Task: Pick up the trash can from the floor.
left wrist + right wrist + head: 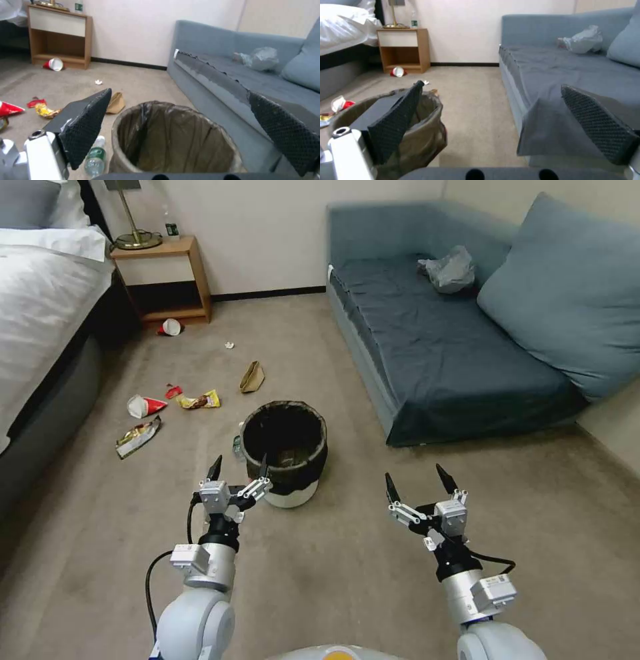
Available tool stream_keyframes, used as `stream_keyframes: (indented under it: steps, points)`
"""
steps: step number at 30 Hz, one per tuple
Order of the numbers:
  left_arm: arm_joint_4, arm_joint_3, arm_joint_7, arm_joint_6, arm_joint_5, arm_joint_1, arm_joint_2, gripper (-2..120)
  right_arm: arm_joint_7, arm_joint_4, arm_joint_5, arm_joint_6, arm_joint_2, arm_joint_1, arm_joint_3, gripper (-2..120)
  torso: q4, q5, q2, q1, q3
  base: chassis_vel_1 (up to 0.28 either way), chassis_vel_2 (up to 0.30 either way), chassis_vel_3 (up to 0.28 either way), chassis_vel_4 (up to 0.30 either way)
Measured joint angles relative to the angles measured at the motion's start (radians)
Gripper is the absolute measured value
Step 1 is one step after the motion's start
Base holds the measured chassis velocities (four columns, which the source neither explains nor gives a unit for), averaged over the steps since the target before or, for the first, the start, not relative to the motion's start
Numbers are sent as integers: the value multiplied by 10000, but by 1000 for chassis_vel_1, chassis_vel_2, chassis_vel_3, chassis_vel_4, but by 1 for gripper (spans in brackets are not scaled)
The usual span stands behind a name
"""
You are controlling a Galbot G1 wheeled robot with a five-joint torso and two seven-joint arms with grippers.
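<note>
The trash can (301,461), a round white bin with a dark bag liner folded over its top, stands upright on the beige carpet floor (373,560) between the bed and the sofa. My left gripper (240,468) is open at the can's near-left rim, with one fingertip overlapping the rim. In the left wrist view the trash can (173,142) opens just beyond the left gripper (180,93) and nothing is held. My right gripper (417,480) hangs open to the right of the can, apart from it. In the right wrist view the trash can (423,140) lies off to one side of the right gripper (492,85).
A clear plastic bottle (95,157) lies against the can's far-left side. Wrappers (200,400), red cups (143,407) and a brown paper bag (252,377) litter the carpet beyond. The blue sofa (453,353) is at right, the bed (40,300) at left, a wooden nightstand (167,280) behind.
</note>
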Motion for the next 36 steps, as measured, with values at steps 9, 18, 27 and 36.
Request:
stream_keyframes:
  steps: [9,18,27,36]
  points:
    - [-116,127,-761,328,134,-48,3,100,64,-99,-85,281,0,112,-59,100,1,-1,0,1,1,-141,139,138,-136]
    - [-573,411,-2794,1657,-893,-248,17,100,-18,-297,-132,314,-1,192,-14,100,0,2,0,0,-1,-57,52,48,-55]
    - [-666,292,-3995,3161,-3569,-645,116,100,-183,-285,208,290,0,168,-15,100,-1,2,0,0,0,0,0,0,0]
    - [562,143,-4131,3873,-4683,-1316,74,100,-347,-270,355,372,0,138,-47,100,0,0,0,0,0,0,0,0,0]
